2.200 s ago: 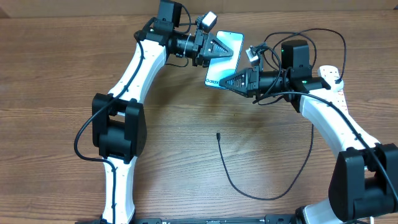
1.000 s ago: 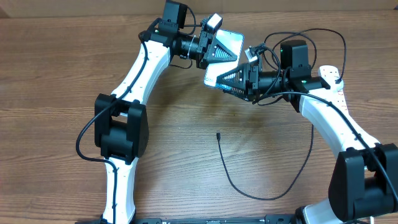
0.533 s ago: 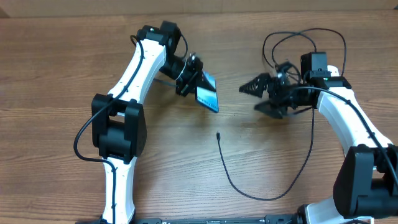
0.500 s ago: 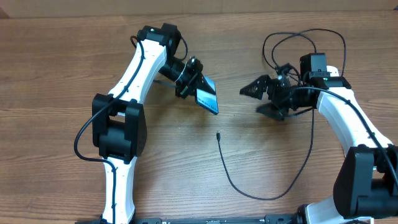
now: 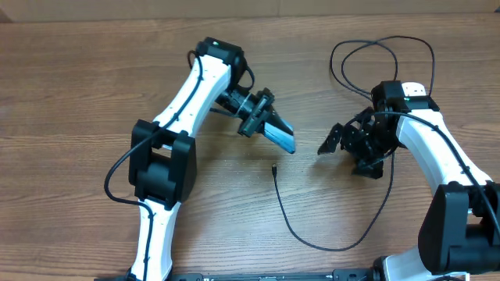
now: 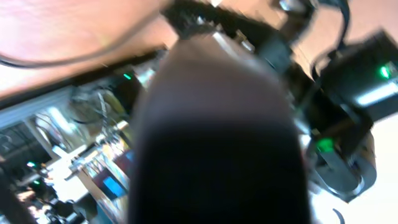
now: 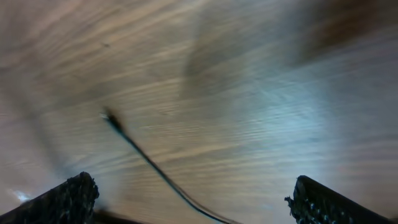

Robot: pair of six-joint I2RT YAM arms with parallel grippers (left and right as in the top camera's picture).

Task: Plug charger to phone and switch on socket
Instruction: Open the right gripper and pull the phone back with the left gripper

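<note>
Phone lifted, cable end not yet picked up

The left fingers (image 5: 263, 125) are clenched on the phone (image 5: 281, 140), tilted at frame centre. The right fingers (image 5: 344, 148) stand released to its right. The charger (image 5: 274, 168) tip lies on the worktop (image 5: 78, 117) just below, and the right arm probably needs to grasp it next.

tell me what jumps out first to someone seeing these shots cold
The left claw is shut on the phone and holds it tilted near the middle of the table. To its right, the right claw hangs wide open and empty. The charger lies loose on the table, with its tip close to the phone but not plugged in.
</note>
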